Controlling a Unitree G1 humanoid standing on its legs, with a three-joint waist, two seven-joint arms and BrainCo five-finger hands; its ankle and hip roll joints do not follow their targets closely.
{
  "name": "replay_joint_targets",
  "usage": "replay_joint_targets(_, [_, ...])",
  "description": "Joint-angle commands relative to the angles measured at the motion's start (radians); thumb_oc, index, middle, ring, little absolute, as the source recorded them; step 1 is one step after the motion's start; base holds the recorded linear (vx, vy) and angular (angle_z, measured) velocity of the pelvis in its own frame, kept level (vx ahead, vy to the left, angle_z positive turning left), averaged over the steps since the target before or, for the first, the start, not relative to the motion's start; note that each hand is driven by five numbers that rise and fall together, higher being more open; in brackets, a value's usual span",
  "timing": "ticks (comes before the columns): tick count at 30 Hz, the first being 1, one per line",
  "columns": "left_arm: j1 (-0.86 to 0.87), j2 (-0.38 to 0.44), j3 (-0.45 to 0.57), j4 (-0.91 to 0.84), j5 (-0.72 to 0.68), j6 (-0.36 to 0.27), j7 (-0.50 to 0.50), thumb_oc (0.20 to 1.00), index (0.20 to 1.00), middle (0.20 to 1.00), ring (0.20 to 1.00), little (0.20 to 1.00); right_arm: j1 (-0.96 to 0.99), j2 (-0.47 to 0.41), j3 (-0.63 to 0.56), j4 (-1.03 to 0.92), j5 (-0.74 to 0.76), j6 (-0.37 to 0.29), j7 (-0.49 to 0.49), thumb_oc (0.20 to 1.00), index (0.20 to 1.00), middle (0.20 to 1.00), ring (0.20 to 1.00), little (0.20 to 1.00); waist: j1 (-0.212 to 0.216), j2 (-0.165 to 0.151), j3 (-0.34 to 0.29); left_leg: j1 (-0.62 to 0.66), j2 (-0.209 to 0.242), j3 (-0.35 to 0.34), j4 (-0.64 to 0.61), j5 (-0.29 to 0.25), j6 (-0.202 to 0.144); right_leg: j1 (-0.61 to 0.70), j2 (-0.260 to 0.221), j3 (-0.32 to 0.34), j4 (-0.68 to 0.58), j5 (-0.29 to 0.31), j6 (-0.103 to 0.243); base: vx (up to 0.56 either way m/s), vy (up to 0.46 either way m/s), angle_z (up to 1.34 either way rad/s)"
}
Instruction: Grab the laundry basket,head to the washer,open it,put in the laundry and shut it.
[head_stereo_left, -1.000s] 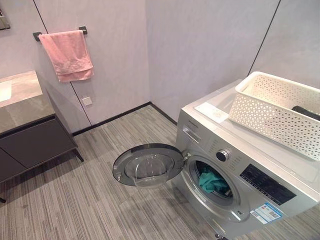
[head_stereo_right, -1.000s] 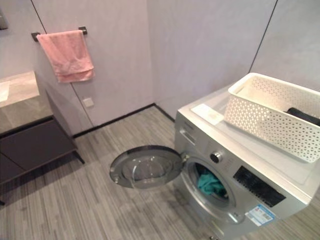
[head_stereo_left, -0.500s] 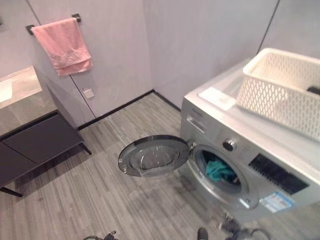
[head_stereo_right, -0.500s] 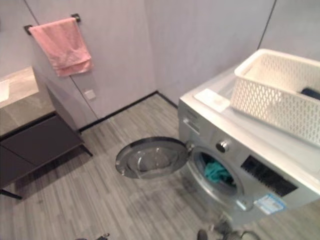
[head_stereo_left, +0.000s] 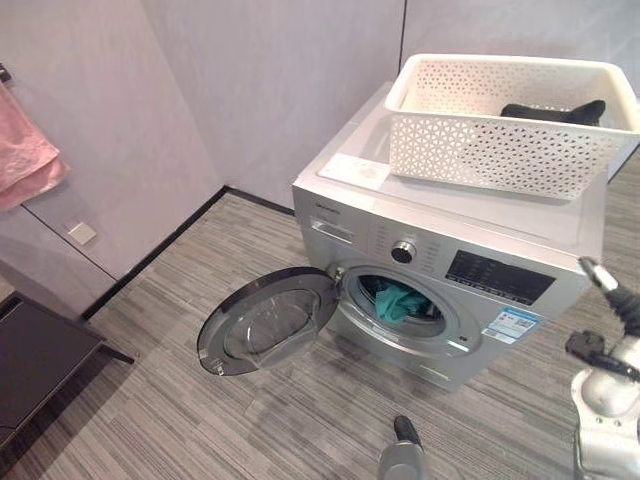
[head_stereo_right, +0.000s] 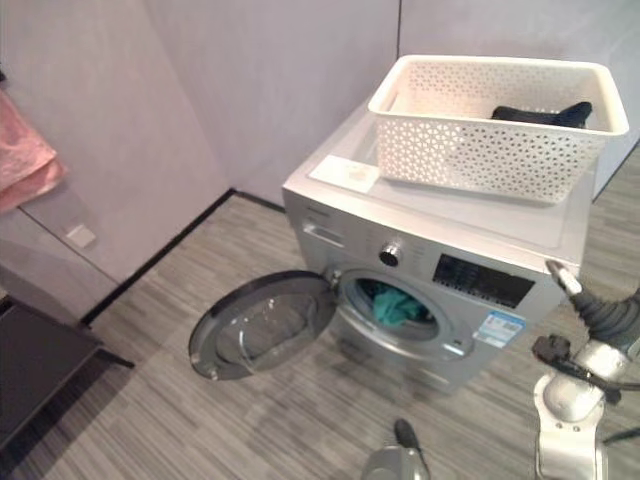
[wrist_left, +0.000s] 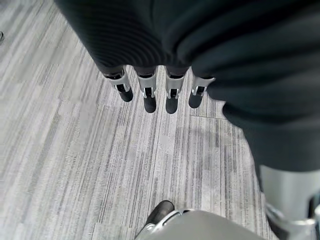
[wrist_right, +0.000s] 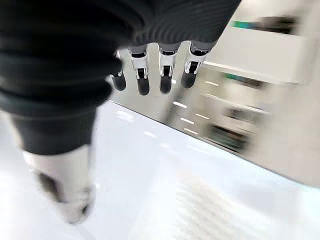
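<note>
Mostly clear scene, right wrist view smeared. White laundry basket (head_stereo_left: 505, 125) sits on top of the washer (head_stereo_left: 450, 270) at 1 o'clock, a dark garment (head_stereo_left: 555, 111) inside it, partly hidden by the rim. Washer door (head_stereo_left: 265, 320) hangs wide open at 9 o'clock of the drum; teal laundry (head_stereo_left: 397, 300) in the drum, half hidden. Pink towel (head_stereo_left: 25, 150) cut off at the 9 o'clock edge. Left hand (wrist_left: 150, 87) fingers (wrist_left: 148, 97) straight, empty, over the floor (wrist_left: 75, 150). Right hand (wrist_right: 160, 65) fingers relaxed, holding nothing.
</note>
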Motion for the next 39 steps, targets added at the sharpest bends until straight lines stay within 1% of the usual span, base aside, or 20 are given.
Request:
replay_joint_targets(1, [-0.038,0.011,-0.003,0.042,0.045,-0.005,0.022,1.000,1.000,1.000,1.000,1.000,-0.095,-0.111,-0.061,0.004,-0.169,-0.003,-0.073,1.000,1.000,1.000,1.000,1.000,0.048,-0.013,-0.036,-0.042,-0.032,-0.141,0.174,-0.186,0.081,-0.115,0.045,0.046,-0.030,0.051,-0.025,0.16,-0.238,0.07])
replay_joint_targets(3, [-0.042,0.012,0.000,0.046,0.052,-0.006,0.019,1.000,1.000,1.000,1.000,1.000,-0.112,-0.146,-0.068,-0.018,-0.221,0.014,-0.081,1.000,1.000,1.000,1.000,1.000,0.051,-0.018,-0.039,-0.036,-0.024,-0.153,0.178,-0.191,0.075,-0.113,0.041,0.041,-0.040,0.051,-0.026,0.19,-0.228,0.18])
replay_joint_targets(6, [-0.044,0.028,0.002,0.060,0.102,-0.005,0.028,1.000,1.000,1.000,1.000,1.000,-0.163,-0.310,-0.070,-0.029,-0.371,0.073,-0.065,1.000,1.000,1.000,1.000,1.000,0.079,-0.062,-0.081,0.026,0.021,-0.187,0.142,-0.191,0.044,-0.089,0.052,0.011,-0.025,0.035,-0.020,0.31,-0.354,0.37])
replay_joint_targets(9, [-0.043,0.030,0.004,0.070,0.110,-0.004,0.035,1.000,1.000,1.000,1.000,1.000,-0.181,-0.395,-0.064,0.002,-0.382,0.084,-0.042,1.000,1.000,1.000,1.000,1.000,0.092,-0.073,-0.103,0.066,0.079,-0.198,0.099,-0.142,0.007,-0.069,0.088,-0.023,0.001,0.024,-0.036,0.24,-0.350,0.22])
replay_joint_targets(10, [-0.055,0.035,-0.005,0.070,0.094,-0.002,0.039,1.000,1.000,1.000,1.000,1.000,-0.219,-0.460,-0.036,0.032,-0.330,0.071,-0.015,1.000,1.000,1.000,1.000,1.000,0.103,-0.082,-0.115,0.073,0.139,-0.203,0.094,-0.055,-0.037,-0.047,0.126,-0.073,0.021,0.008,-0.053,0.22,-0.426,0.20])
replay_joint_targets(12, [-0.074,0.042,-0.017,0.064,0.072,-0.002,0.035,1.000,1.000,1.000,1.000,1.000,-0.256,-0.533,-0.010,0.089,-0.234,0.064,0.025,1.000,1.000,1.000,1.000,1.000,0.109,-0.102,-0.123,0.060,0.186,-0.218,0.121,0.046,-0.067,-0.013,0.160,-0.101,0.018,-0.001,-0.076,0.20,-0.413,0.28])
replay_joint_targets(13, [-0.075,0.040,-0.018,0.063,0.070,-0.001,0.035,1.000,1.000,1.000,1.000,1.000,-0.262,-0.540,-0.008,0.099,-0.227,0.062,0.023,1.000,1.000,1.000,1.000,1.000,0.105,-0.100,-0.121,0.058,0.189,-0.223,0.121,0.049,-0.070,-0.012,0.161,-0.105,0.016,0.001,-0.080,0.08,-0.393,0.38])
replay_joint_targets(14, [-0.105,0.041,-0.055,0.028,0.025,-0.002,0.021,1.000,1.000,1.000,1.000,1.000,-0.302,-0.601,0.016,0.142,-0.055,0.015,0.063,1.000,1.000,1.000,1.000,1.000,0.120,-0.142,-0.097,-0.046,0.188,-0.266,0.293,0.122,-0.067,0.044,0.161,-0.141,-0.017,0.003,-0.113,0.05,-0.389,0.31])
replay_joint_targets(15, [-0.121,0.043,-0.079,0.009,0.009,-0.002,0.016,1.000,1.000,1.000,1.000,1.000,-0.303,-0.649,0.022,0.178,0.062,-0.013,0.121,1.000,1.000,1.000,1.000,1.000,0.120,-0.172,-0.090,-0.084,0.199,-0.238,0.318,0.129,-0.069,0.076,0.153,-0.182,-0.042,-0.009,-0.129,0.03,-0.381,0.40])
replay_joint_targets(16, [-0.123,0.043,-0.081,0.008,0.008,-0.001,0.015,1.000,1.000,1.000,1.000,1.000,-0.305,-0.655,0.020,0.184,0.068,-0.017,0.122,1.000,1.000,1.000,1.000,1.000,0.118,-0.174,-0.089,-0.090,0.195,-0.243,0.320,0.136,-0.070,0.075,0.149,-0.186,-0.046,-0.003,-0.130,0.03,-0.180,0.70])
replay_joint_targets(20, [-0.147,0.043,-0.136,-0.007,-0.015,-0.010,-0.039,1.000,1.000,1.000,1.000,1.000,-0.189,-0.874,-0.041,0.286,0.294,-0.024,0.326,1.000,1.000,1.000,1.000,1.000,0.099,-0.217,-0.101,-0.159,0.185,-0.155,0.127,0.086,-0.086,0.124,0.091,-0.268,-0.100,-0.021,-0.118,0.03,-0.028,1.15])
replay_joint_targets(22, [-0.133,0.044,-0.148,0.006,-0.040,-0.004,-0.071,1.000,1.000,1.000,1.000,1.000,-0.114,-0.950,-0.087,0.357,0.335,0.008,0.403,1.000,1.000,1.000,1.000,1.000,0.082,-0.193,-0.108,-0.120,0.215,-0.102,0.017,0.089,-0.093,0.125,0.109,-0.285,-0.088,-0.041,-0.113,0.04,0.053,0.68])
replay_joint_targets(24, [-0.128,0.038,-0.169,0.008,-0.042,-0.006,-0.079,1.000,1.000,1.000,1.000,1.000,-0.097,-0.975,-0.087,0.387,0.353,0.008,0.439,1.000,1.000,1.000,1.000,1.000,0.096,-0.185,-0.113,-0.113,0.209,-0.121,-0.001,0.101,-0.096,0.121,0.114,-0.282,-0.082,-0.040,-0.113,0.05,0.073,0.04])
replay_joint_targets(27, [-0.121,0.041,-0.174,0.022,-0.036,0.001,-0.119,1.000,1.000,1.000,1.000,1.000,-0.020,-1.037,-0.122,0.467,0.396,0.034,0.582,1.000,1.000,1.000,1.000,1.000,0.096,-0.174,-0.135,-0.083,0.202,-0.103,-0.048,0.120,-0.103,0.146,0.101,-0.294,-0.104,-0.027,-0.108,0.09,0.076,-0.24])
replay_joint_targets(29, [-0.101,0.052,-0.167,0.035,-0.051,0.003,-0.146,1.000,1.000,1.000,1.000,1.000,-0.048,-1.100,-0.043,0.582,0.439,0.061,0.725,1.000,1.000,1.000,1.000,1.000,0.124,-0.165,-0.144,-0.052,0.197,-0.093,-0.082,0.131,-0.107,0.158,0.093,-0.299,-0.118,-0.024,-0.103,0.07,0.068,-0.09])
replay_joint_targets(30, [-0.092,0.058,-0.159,0.043,-0.073,0.002,-0.159,1.000,1.000,1.000,1.000,1.000,-0.180,-1.125,0.109,0.685,0.433,0.072,0.763,1.000,1.000,1.000,1.000,1.000,0.137,-0.163,-0.144,-0.044,0.197,-0.084,-0.091,0.134,-0.112,0.159,0.090,-0.299,-0.120,-0.019,-0.101,0.04,0.045,-0.25])
replay_joint_targets(31, [-0.087,0.065,-0.146,0.048,-0.086,0.005,-0.163,1.000,1.000,1.000,1.000,1.000,-0.205,-1.147,0.150,0.714,0.396,0.087,0.799,1.000,1.000,1.000,1.000,1.000,0.147,-0.164,-0.145,-0.043,0.198,-0.083,-0.091,0.135,-0.113,0.159,0.089,-0.301,-0.122,-0.018,-0.100,0.03,0.028,-0.14])
replay_joint_targets(34, [-0.068,0.077,-0.120,0.052,-0.096,0.015,-0.170,1.000,1.000,1.000,1.000,1.000,-0.323,-1.204,0.298,0.795,0.306,0.108,0.863,1.000,1.000,1.000,1.000,1.000,0.145,-0.161,-0.151,-0.042,0.200,-0.084,-0.091,0.138,-0.118,0.163,0.087,-0.307,-0.128,-0.017,-0.097,0.07,0.012,-0.09])
replay_joint_targets(35, [-0.061,0.083,-0.134,0.056,-0.109,0.015,-0.182,1.000,1.000,1.000,1.000,1.000,-0.425,-1.215,0.411,0.898,0.269,0.102,0.883,1.000,1.000,1.000,1.000,1.000,0.159,-0.161,-0.151,-0.046,0.202,-0.092,-0.091,0.138,-0.120,0.164,0.085,-0.314,-0.136,-0.016,-0.094,0.06,-0.002,-0.02])
replay_joint_targets(39, [-0.054,0.096,-0.140,0.055,-0.119,0.015,-0.187,1.000,1.000,1.000,1.000,1.000,-0.676,-1.181,0.701,1.026,0.243,0.093,0.917,1.000,1.000,1.000,1.000,1.000,0.171,-0.163,-0.150,-0.049,0.205,-0.097,-0.091,0.141,-0.124,0.163,0.088,-0.318,-0.143,-0.018,-0.093,0.04,-0.013,-0.07])
